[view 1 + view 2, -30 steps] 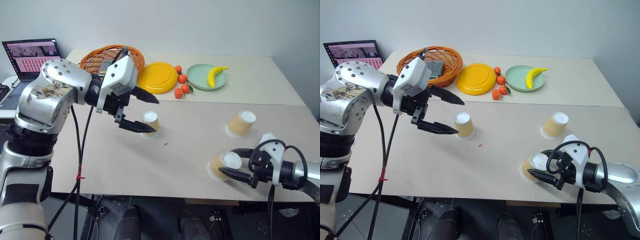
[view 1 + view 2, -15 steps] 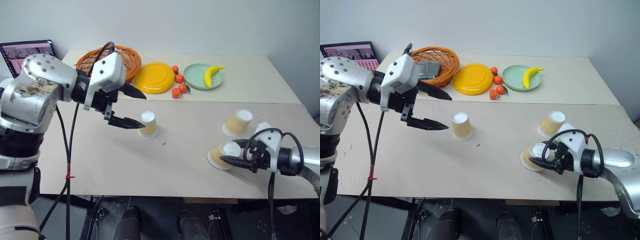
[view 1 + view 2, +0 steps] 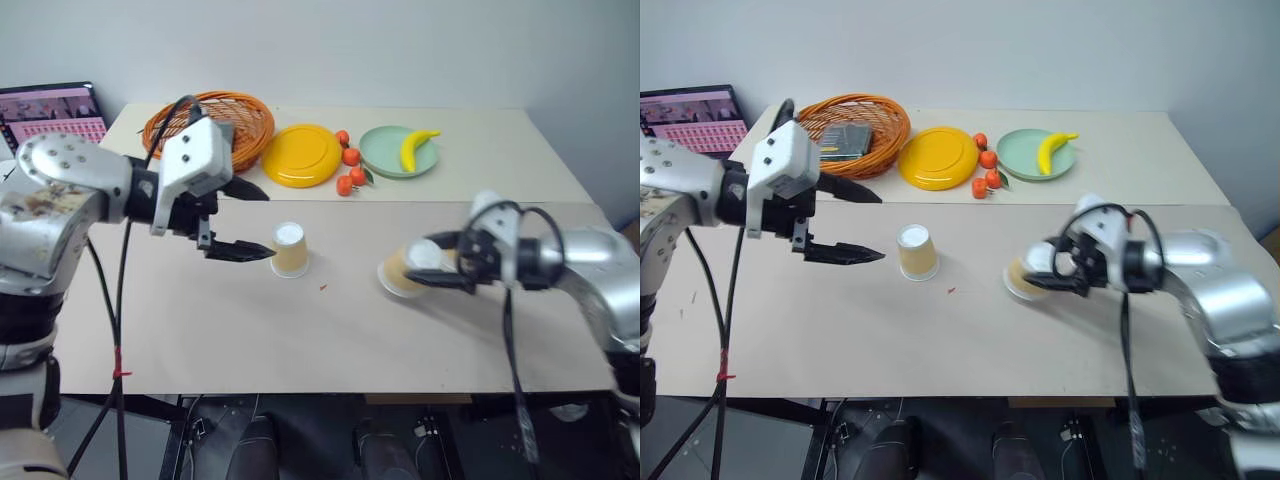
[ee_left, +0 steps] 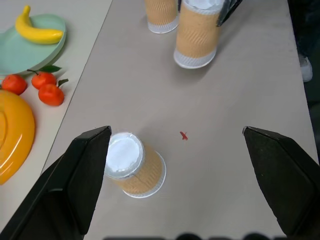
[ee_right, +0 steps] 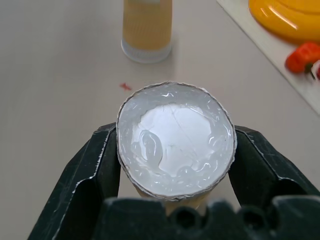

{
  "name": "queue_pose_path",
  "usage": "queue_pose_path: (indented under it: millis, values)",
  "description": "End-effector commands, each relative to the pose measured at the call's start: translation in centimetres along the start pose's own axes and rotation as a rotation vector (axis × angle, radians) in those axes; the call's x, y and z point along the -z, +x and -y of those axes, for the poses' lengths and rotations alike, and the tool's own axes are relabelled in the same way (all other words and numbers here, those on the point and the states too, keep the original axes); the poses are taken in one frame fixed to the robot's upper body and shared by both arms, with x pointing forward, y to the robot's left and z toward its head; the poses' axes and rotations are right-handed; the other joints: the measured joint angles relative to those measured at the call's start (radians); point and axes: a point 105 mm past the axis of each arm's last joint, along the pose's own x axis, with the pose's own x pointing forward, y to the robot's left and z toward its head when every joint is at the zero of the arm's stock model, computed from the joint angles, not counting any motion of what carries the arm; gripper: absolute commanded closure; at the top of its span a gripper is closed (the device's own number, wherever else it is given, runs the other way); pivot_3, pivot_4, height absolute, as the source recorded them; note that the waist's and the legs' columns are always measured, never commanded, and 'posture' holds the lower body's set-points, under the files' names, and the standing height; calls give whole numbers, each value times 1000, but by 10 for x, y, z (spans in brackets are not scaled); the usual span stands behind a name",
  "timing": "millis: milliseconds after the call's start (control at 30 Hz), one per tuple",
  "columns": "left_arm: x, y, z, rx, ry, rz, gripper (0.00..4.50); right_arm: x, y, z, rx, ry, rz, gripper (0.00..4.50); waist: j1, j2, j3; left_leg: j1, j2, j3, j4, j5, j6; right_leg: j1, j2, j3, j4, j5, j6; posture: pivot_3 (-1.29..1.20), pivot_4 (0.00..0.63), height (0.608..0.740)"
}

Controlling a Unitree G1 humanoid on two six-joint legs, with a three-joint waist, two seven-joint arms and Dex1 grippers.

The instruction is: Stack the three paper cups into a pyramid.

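The right gripper (image 5: 175,172) has clamped one cup (image 5: 175,140) by its sides and carried it across the table (image 3: 300,330), base up, toward the middle cup (image 3: 290,249); a second ago it sat near the front edge, jaws barely round it; the far cup (image 4: 161,15) is left behind it; the left gripper (image 4: 175,165), spread wide, has drawn back beside the middle cup; likely the base pair is being formed.

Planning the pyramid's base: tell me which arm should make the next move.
Right. Its pincer is shut on a cup and carries it above the table toward the standing cup. The left pincer is open, holding nothing, beside that standing cup.
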Motion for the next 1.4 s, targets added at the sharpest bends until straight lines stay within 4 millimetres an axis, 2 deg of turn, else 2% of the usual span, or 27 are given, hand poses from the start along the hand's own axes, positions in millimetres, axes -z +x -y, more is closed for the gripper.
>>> queue_pose_path:
  millis: [33, 167, 367, 467, 500, 567, 633, 800, 967, 1100, 1133, 1200, 1233, 1267, 1333, 1400]
  values:
    - [-5, -12, 5, -88, 12, -2, 0, -9, 16, -2, -102, -44, 18, 1731, 3, 0, 2, 0, 0, 0, -1, 0, 0, 0, 0, 0, 0, 0, 0, 0, 150, 732]
    - [1, -13, 16, -135, -34, -4, 0, -5, 33, 4, -176, -65, -7, 1731, 12, -3, 4, -1, -1, -1, -1, 0, 0, -1, -1, -1, 0, 3, -6, 0, 150, 732]
    - [8, -19, 28, -191, -86, -24, 0, 9, 45, 8, -250, -52, -43, 1731, 23, -5, 5, -1, 0, -1, -1, 0, 0, -1, 0, -2, 0, 3, -6, 0, 150, 732]
    - [11, -18, 32, -202, -99, -27, 0, 10, 54, 14, -244, -66, -36, 1731, 22, -5, 5, 0, 0, -1, -1, 0, 0, 0, 0, -2, 0, 4, -7, 0, 150, 732]
    - [11, -18, 32, -203, -102, -27, 0, 9, 56, 16, -243, -71, -33, 933, 22, -5, 5, 0, 0, -1, 0, 0, 0, 0, 0, -2, 0, 4, -7, 0, 150, 732]
    - [11, -18, 32, -208, -103, -27, 0, 8, 58, 16, -258, -79, -29, 600, 20, -5, 5, 1, 1, -1, 0, 0, 0, 0, 0, -1, 1, 4, -7, 0, 150, 732]
    - [12, -18, 31, -215, -102, -28, 0, 6, 58, 15, -277, -85, -15, 62, 21, -5, 5, 1, 1, -1, 0, 0, 0, 0, 1, -1, 1, 4, -7, 0, 150, 732]
    - [12, -16, 29, -208, -99, -25, 0, -5, 45, 20, -259, -118, 24, 62, 25, -5, 5, 0, 1, 0, -1, 0, 0, 0, 0, -1, 0, 4, -8, 0, 150, 732]
    - [13, -9, 24, -172, -88, -17, 0, -47, -22, 38, -165, -143, 101, 62, 36, -2, 9, 0, 0, 0, -1, 0, -1, -1, 0, -1, 0, 4, -8, 0, 150, 732]
    - [12, -3, 19, -147, -69, -4, 0, -62, -60, 47, -65, -117, 138, 62, 32, -2, 10, 1, 0, 0, -2, 0, -1, -1, 0, -2, 0, 4, -8, 0, 150, 732]
    - [11, -2, 17, -141, -63, 2, 0, -58, -69, 55, 1, -108, 124, 62, 29, -2, 10, 1, 0, 0, -3, 0, 0, -1, 0, -2, -1, 4, -8, 0, 150, 732]
    - [10, 2, 15, -128, -52, 13, 0, -36, -85, 75, 158, -95, 46, 62, 27, -3, 10, 1, 0, 0, -3, 0, 0, -1, 0, -1, -1, 4, -8, 0, 150, 732]
    - [8, 4, 13, -120, -46, 20, 0, -19, -96, 85, 244, -79, -6, 62, 27, -3, 10, 1, 0, 0, -3, 0, 0, -1, 0, -1, -1, 4, -8, 0, 150, 732]
    - [8, 6, 12, -115, -41, 24, 0, -8, -102, 90, 293, -70, -38, 62, 26, -3, 10, 1, 0, 0, -2, 0, 0, -1, 0, -1, -1, 4, -8, 0, 150, 732]
    - [6, 11, 9, -94, -30, 35, 0, 29, -120, 100, 443, -24, -113, 62, 32, -3, 10, 1, 0, 0, -3, 0, 0, -1, 0, -1, -1, 4, -8, 0, 150, 732]
    - [5, 13, 8, -82, -22, 39, 0, 51, -127, 101, 510, 3, -137, 62, 33, -3, 10, 0, -1, 1, -3, 0, 0, -1, -1, -1, -1, 4, -8, 0, 150, 732]
